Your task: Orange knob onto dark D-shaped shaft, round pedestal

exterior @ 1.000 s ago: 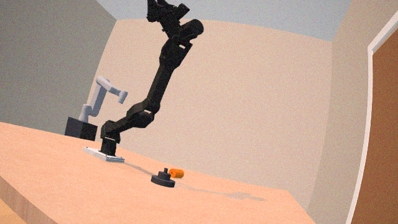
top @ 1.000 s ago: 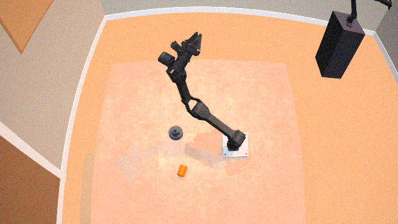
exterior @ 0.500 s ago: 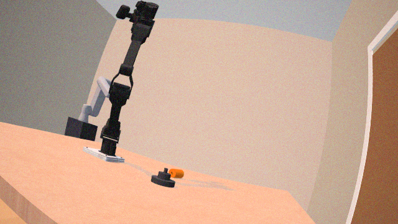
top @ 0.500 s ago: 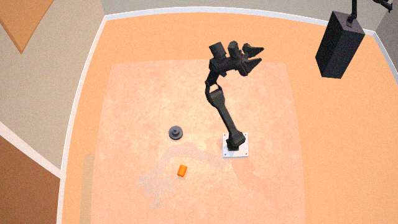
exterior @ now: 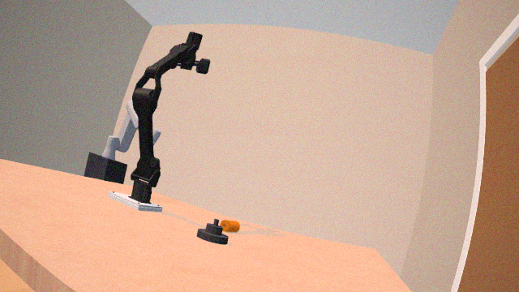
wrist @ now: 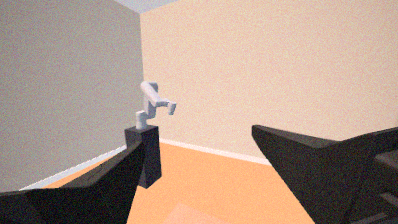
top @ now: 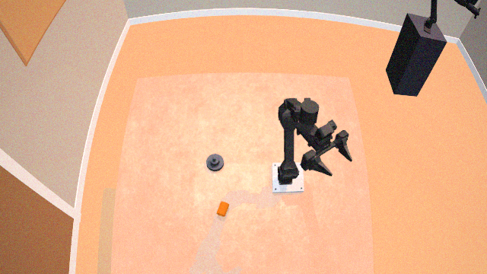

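1. While the jaws are standing almost fully open, they are holding nothing; in the top view they are hanging to the 3 o'clock side of the white base plate [top: 298, 186] [exterior: 150, 208].
2. The orange knob [top: 223, 208] [exterior: 230, 226] is lying on its side on the worktop [top: 171, 114] [exterior: 122, 243] [wrist: 187, 215] – near the round pedestal [top: 210, 167] [exterior: 212, 238], at about its 6 o'clock in the top view.
3. The dark shaft [top: 214, 160] [exterior: 216, 221] is standing upright and bare on the pedestal; its flat side is not showing clearly enough to tell its direction.
4. From the base plate, the black arm [top: 288, 141] [exterior: 146, 134] is reaching toward 12 o'clock in the top view, then bending back toward 4 o'clock.
5. In the wrist view, a pale arm [exterior: 129, 126] [wrist: 150, 97] is appearing toward 11 o'clock, mounted on a dark stand [top: 416, 57] [exterior: 95, 166] [wrist: 152, 160].
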